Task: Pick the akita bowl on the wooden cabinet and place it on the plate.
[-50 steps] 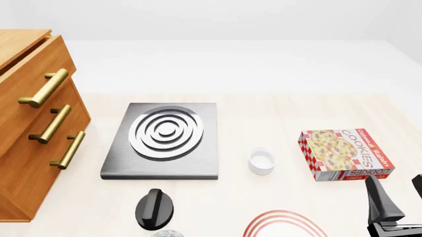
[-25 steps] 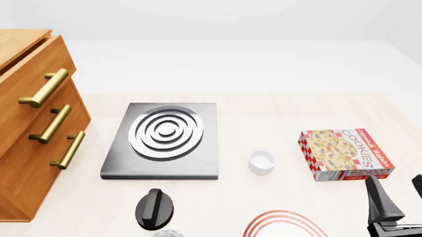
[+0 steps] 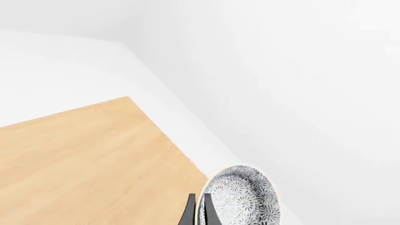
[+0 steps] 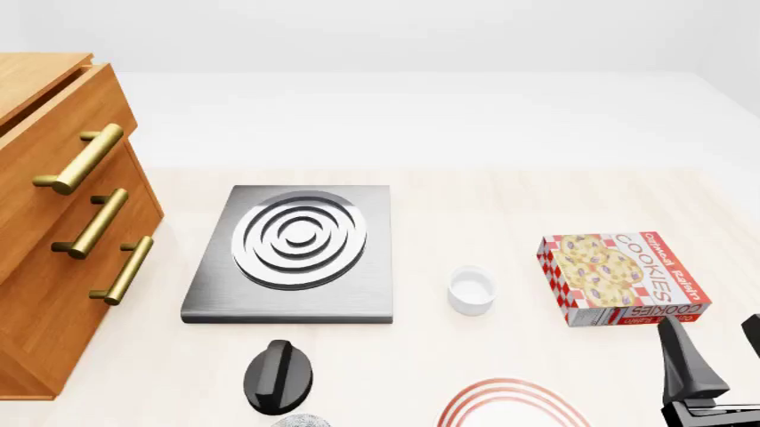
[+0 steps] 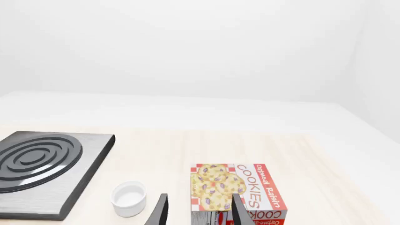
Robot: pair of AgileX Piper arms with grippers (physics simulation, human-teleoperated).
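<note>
The speckled grey-and-white akita bowl [image 3: 240, 199] is held on edge in the left wrist view, its rim pinched between the two fingers of my left gripper [image 3: 200, 200], which is shut on it. In the front view only a sliver of the bowl [image 4: 303, 420] shows at the bottom edge, beside a black part of my left arm [image 4: 279, 375]. The plate [image 4: 511, 407] with red rings is cut off by that edge, just right of the bowl. The wooden cabinet [image 4: 53, 267] stands at the left. My right gripper [image 4: 722, 351] is open and empty near the front right.
A grey square stove [image 4: 297, 253] with silver rings lies mid-table. A small white cup [image 4: 471, 291] sits to its right, then a cookie box [image 4: 620, 277]. A tan wooden surface [image 3: 81, 159] lies beyond the held bowl.
</note>
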